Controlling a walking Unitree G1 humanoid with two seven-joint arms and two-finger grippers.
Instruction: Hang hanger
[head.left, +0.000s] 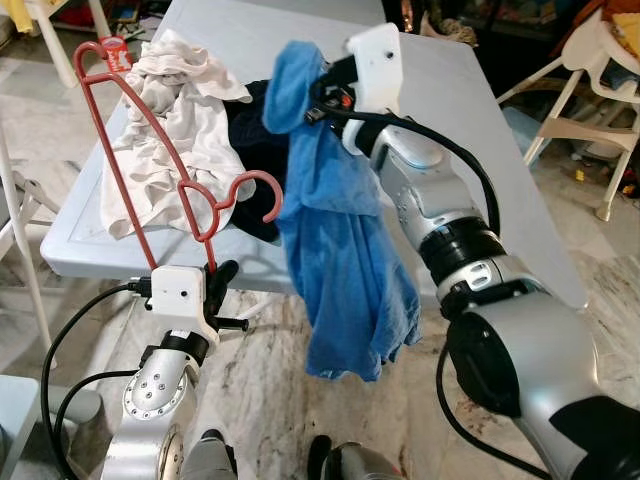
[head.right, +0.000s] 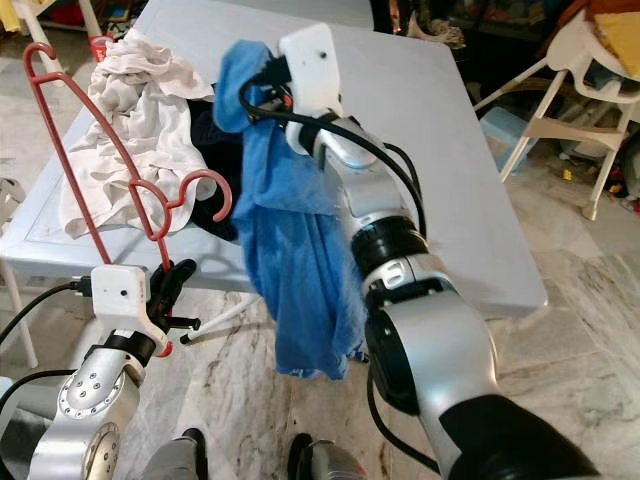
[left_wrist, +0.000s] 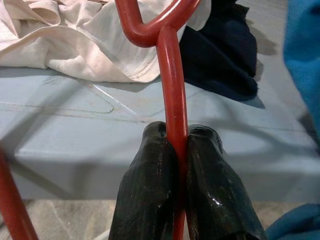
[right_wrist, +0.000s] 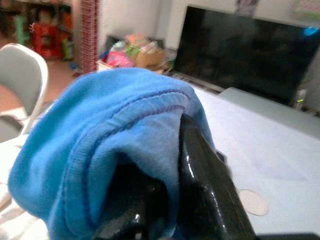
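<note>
Above the table's near edge, the red hanger (head.left: 150, 150) stands upright beside a hanging blue garment (head.left: 335, 240).

Clamped tight on the hanger's lower stem, the left gripper (left_wrist: 177, 150) holds it with its hook (head.left: 250, 192) curling toward the garment and its long arm slanting up and away to the robot's left. The right gripper (head.right: 262, 85), fingers buried in a fold of cloth and closed on it, lifts the blue garment high, just right of the hook, its length draping below table (head.left: 480, 120) level. Hanger and garment are near but apart. White clothes (head.left: 170, 120) and a dark garment (head.left: 250, 140) lie behind on the table.
</note>
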